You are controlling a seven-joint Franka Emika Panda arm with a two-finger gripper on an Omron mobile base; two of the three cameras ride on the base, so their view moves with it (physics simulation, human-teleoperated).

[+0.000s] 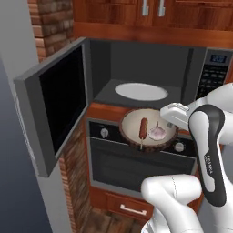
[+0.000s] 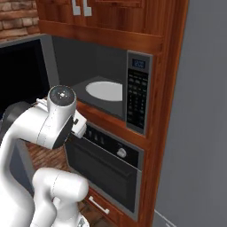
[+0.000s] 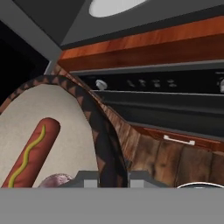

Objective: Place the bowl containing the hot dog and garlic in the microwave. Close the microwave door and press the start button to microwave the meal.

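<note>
- Dark brown patterned rim of the bowl (image 3: 103, 131) is crossing the hand view nearest the camera, with the gripper (image 3: 114, 179) clamped on it, one finger to each side of the wall.
- Inside, the hot dog (image 3: 33, 153) with its yellow mustard line is lying at about 9 o'clock from the grip, and the garlic (image 3: 57, 180) is peeking up at the bottom edge beside it.
- In the left base view the bowl (image 1: 148, 129) is hanging in the air in front of the oven (image 1: 132, 159), just below the open mouth of the microwave (image 1: 136, 68); the hot dog (image 1: 143, 128) and garlic (image 1: 158, 132) are sitting side by side in it.
- The microwave door (image 1: 54, 104) is standing swung wide open toward 9 o'clock.
- Farther in, the white turntable plate (image 1: 141, 91) is lying on the microwave floor, at 12 o'clock from the bowl.
- The right base view is showing the keypad panel (image 2: 136, 93) with its blue display, while the arm is covering the bowl there.
- Brick wall (image 1: 50, 22) and wooden cabinets (image 1: 150, 13) are framing the top.
</note>
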